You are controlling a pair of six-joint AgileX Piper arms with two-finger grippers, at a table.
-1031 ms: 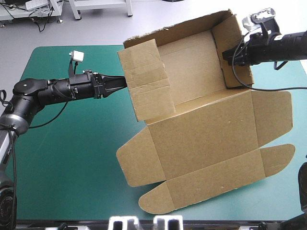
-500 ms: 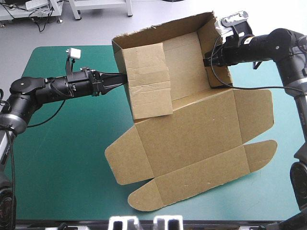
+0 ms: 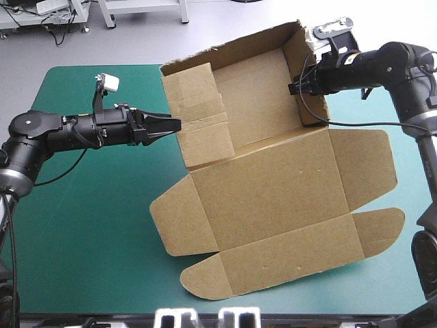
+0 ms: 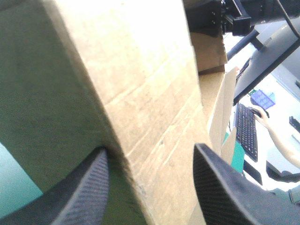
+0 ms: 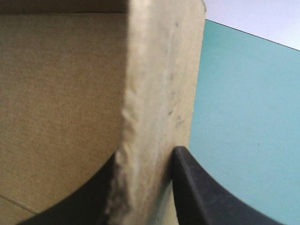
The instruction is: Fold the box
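Note:
The brown box lies on the table with its far half raised into walls and its lid panel and flaps flat toward the near edge. My left gripper is at the outer side of the left wall. In the left wrist view that gripper is open, and the wall's edge runs between its fingers. My right gripper holds the right wall from outside. In the right wrist view it is shut on that wall's thick edge.
The teal-green cover is bare on the left and near-left. The lid's rounded flaps reach close to the table's front edge. The right flap lies near the right side.
The right gripper first pulled the box to the left. Since then the left gripper has stayed open at the left wall, and the left wall now stands steeper.

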